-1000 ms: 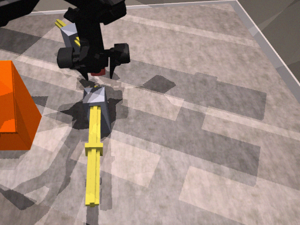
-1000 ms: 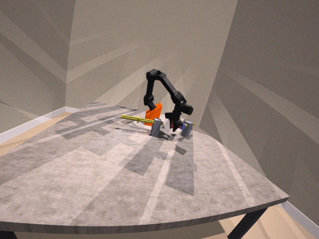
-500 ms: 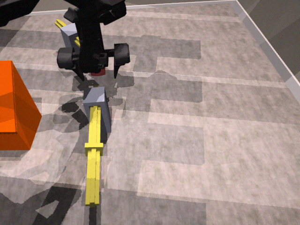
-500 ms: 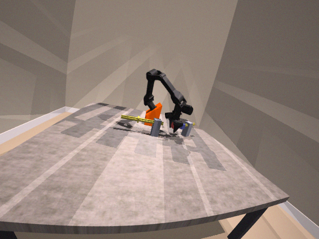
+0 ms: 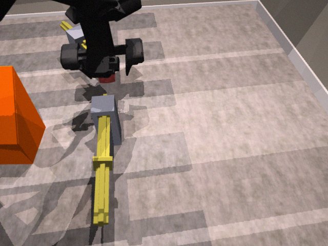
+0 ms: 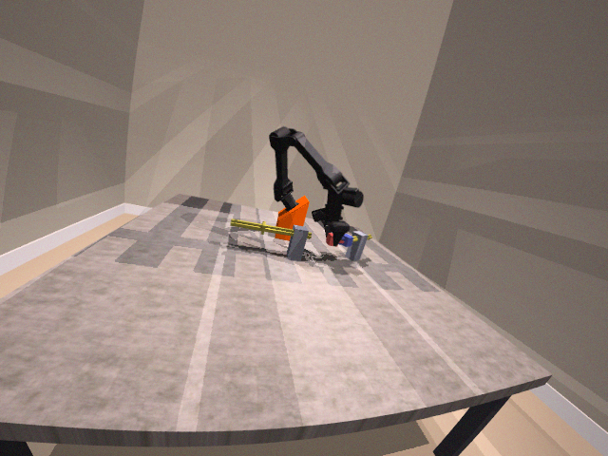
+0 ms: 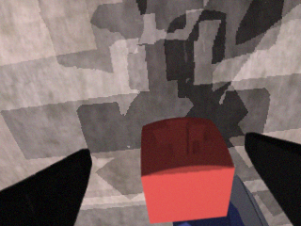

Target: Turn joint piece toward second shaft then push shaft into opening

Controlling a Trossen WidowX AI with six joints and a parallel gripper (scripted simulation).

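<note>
The red joint piece [image 5: 106, 80] [image 6: 330, 238] [image 7: 188, 198] has a blue hinge part [image 6: 348, 239] [image 7: 203, 222] behind it, on the side of the fixed grey block [image 5: 75, 37] [image 6: 356, 249]. The fixed yellow shaft [image 5: 65, 25] [image 6: 370, 237] runs through that block. My gripper [image 5: 109, 75] [image 7: 167, 149] is open around the joint piece, with a gap on each side in the wrist view. The second yellow shaft [image 5: 103, 137] [image 6: 248, 225] lies through the second grey block [image 5: 116, 127] [image 6: 296, 245]. Its tip shows just past that block, short of the joint piece. The opening's direction cannot be told.
A large orange wedge [image 5: 7, 105] [image 6: 294, 218] stands left of the second block in the top view. The second shaft carries a square yellow collar [image 5: 102, 162] [image 6: 264, 227] well in front of its block. The arm reaches over the fixed block from above.
</note>
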